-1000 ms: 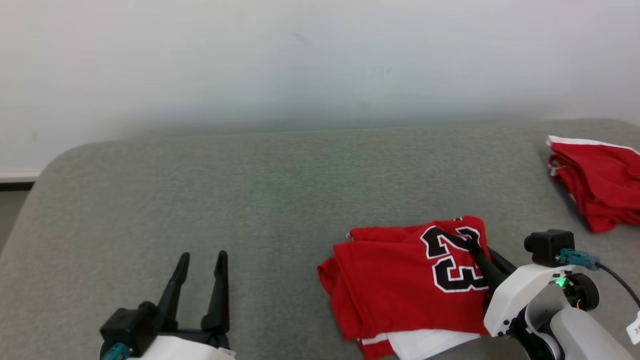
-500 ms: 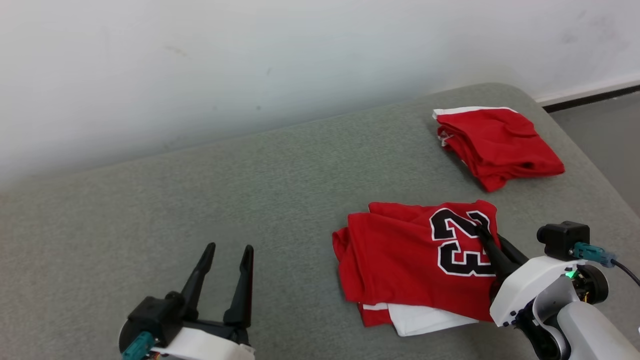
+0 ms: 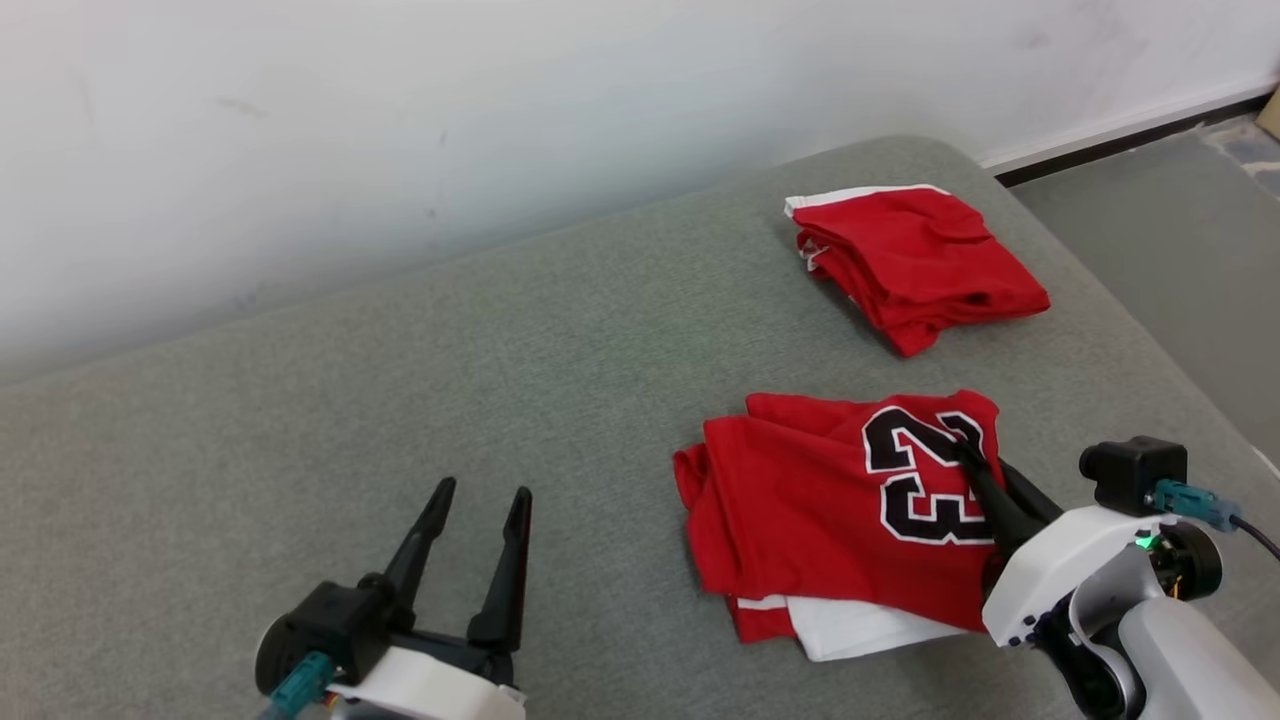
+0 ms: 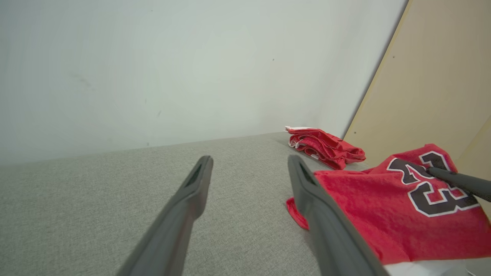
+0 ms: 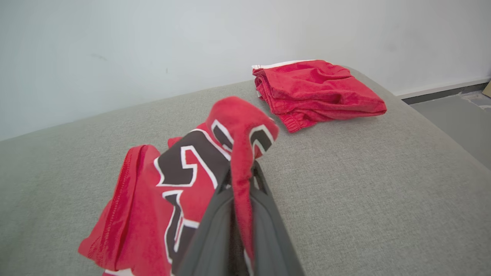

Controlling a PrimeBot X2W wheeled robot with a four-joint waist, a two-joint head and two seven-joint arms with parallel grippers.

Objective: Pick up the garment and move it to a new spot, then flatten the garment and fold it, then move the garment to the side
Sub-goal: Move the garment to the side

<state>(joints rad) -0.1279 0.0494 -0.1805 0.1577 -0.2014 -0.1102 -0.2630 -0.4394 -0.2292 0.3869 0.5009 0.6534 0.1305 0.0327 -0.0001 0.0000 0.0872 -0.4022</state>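
The garment is a folded red jersey [image 3: 800, 500] with a black "23" and a white layer showing underneath. It lies on the grey cushion [image 3: 400, 380] at the right front. My right gripper [image 3: 965, 455] is shut on the jersey's right edge by the numbers. In the right wrist view the cloth [image 5: 180, 176] bunches up and over that gripper [image 5: 241, 172]. My left gripper [image 3: 483, 490] is open above bare cushion, well to the left of the jersey. The left wrist view has the left gripper [image 4: 249, 159] empty, with the jersey [image 4: 364, 214] just right of it.
A second red garment [image 3: 915, 255], folded, lies at the cushion's far right corner near the pale wall. Beyond the cushion's rounded right edge is grey floor [image 3: 1150, 230]. A tan panel [image 4: 433, 76] stands at the right of the left wrist view.
The head view has swung to the right, bringing the cushion's right end and the floor into it. The jersey, still gripped, now sits nearer the folded red pile.
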